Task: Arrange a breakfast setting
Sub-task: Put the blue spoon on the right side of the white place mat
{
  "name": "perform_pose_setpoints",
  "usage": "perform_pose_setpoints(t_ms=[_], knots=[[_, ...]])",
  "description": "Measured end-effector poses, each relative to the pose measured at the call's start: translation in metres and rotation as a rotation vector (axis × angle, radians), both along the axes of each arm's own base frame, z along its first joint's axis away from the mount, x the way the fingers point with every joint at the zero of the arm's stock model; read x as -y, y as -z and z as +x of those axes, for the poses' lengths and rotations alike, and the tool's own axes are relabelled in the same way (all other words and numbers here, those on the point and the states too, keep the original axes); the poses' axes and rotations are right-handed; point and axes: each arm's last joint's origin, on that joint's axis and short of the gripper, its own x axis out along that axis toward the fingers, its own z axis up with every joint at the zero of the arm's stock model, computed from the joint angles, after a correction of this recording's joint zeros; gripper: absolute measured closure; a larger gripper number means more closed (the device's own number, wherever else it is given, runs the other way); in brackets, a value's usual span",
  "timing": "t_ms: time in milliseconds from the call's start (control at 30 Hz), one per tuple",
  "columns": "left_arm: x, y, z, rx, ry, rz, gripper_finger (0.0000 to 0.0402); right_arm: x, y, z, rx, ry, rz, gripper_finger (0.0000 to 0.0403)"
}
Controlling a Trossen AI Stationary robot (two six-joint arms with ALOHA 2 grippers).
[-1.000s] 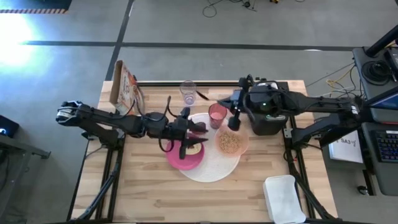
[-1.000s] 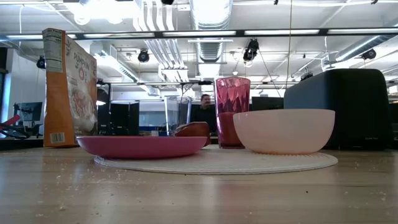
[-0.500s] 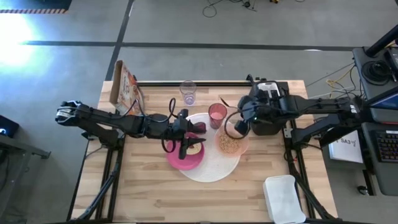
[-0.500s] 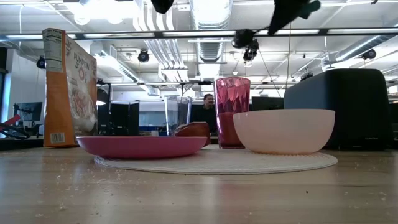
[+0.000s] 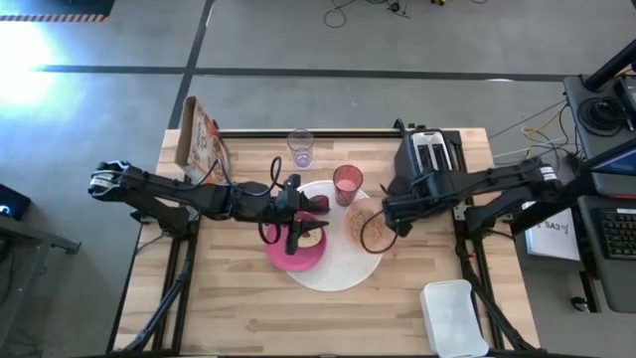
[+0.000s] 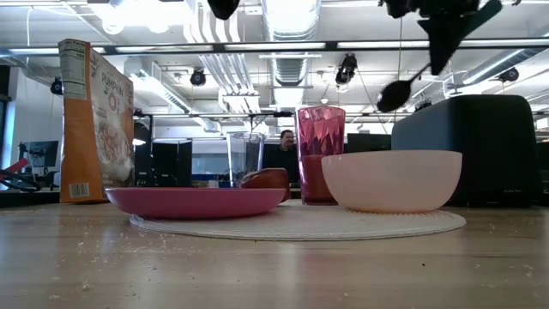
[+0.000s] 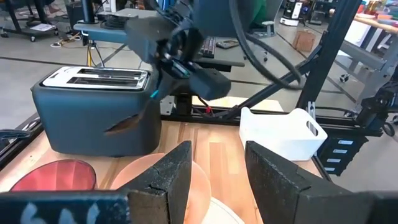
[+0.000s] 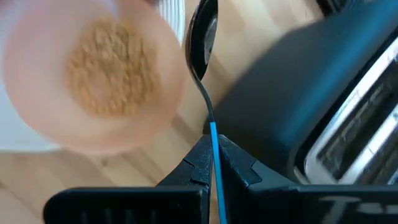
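Note:
A peach bowl (image 5: 368, 229) with cereal in it, a magenta plate (image 5: 283, 257) and a translucent pink cup (image 5: 347, 183) stand on the white round mat (image 5: 343, 276). The clear glass (image 5: 300, 147) and the orange cereal box (image 5: 199, 139) stand toward the far left. My right gripper (image 5: 391, 212) is shut on the teal-handled spoon (image 6: 396, 93), above the peach bowl's (image 8: 93, 74) toaster side. My left gripper (image 7: 214, 168) hangs open over the plate's far edge, pointing level toward the toaster, with nothing between its fingers. My right gripper pinches the spoon's teal handle (image 8: 213, 138) between its two fingers. The spoon runs on past the fingertips in line with them. The fingers slant down from above. The spoon's bowl end (image 8: 203, 34) is lowest and hangs clear above the peach bowl's rim.
A dark toaster (image 5: 429, 154) stands at the far right, close beside the peach bowl. A white bin (image 5: 455, 316) sits at the near right corner. A pale yellow piece of food (image 6: 266, 178) lies on the plate. The near part of the table is bare wood (image 5: 248, 318).
My right gripper has sunk and come toward the near edge, to the peach bowl. It has tipped from about level to steeply downward and rolled. The spoon has swung with it, from pointing at the far left to hanging bowl end down over the peach bowl.

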Motion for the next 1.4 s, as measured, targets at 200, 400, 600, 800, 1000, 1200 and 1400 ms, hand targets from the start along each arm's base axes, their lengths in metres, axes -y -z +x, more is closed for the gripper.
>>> perform_pose_setpoints(t_ms=[200,400,600,800,1000,1200,1400], knots=[[0.0,0.001,0.0,-0.015,0.004,0.024,0.0267,-0.02,0.014,0.005,-0.099,0.041,0.071,0.0395],[-0.001,0.002,-0.001,-0.024,-0.013,0.055,0.0267,-0.042,0.033,0.014,-0.185,0.071,0.144,0.0395],[-0.004,0.002,-0.001,-0.028,-0.084,0.102,0.0267,-0.058,0.051,0.023,-0.272,0.082,0.174,0.0395],[-0.004,0.003,-0.001,-0.035,-0.086,0.106,0.0267,-0.06,0.052,0.023,-0.282,0.084,0.19,0.0395],[-0.004,0.004,-0.002,-0.047,-0.086,0.108,0.0267,-0.055,0.037,0.011,-0.212,0.116,0.205,0.0395],[-0.004,0.004,-0.002,-0.047,-0.086,0.108,0.0267,-0.052,0.032,-0.001,-0.201,0.182,0.255,0.0395],[-0.004,0.004,-0.002,-0.047,-0.083,0.122,0.0267,-0.055,0.056,-0.001,-0.31,0.195,0.258,0.0394]])
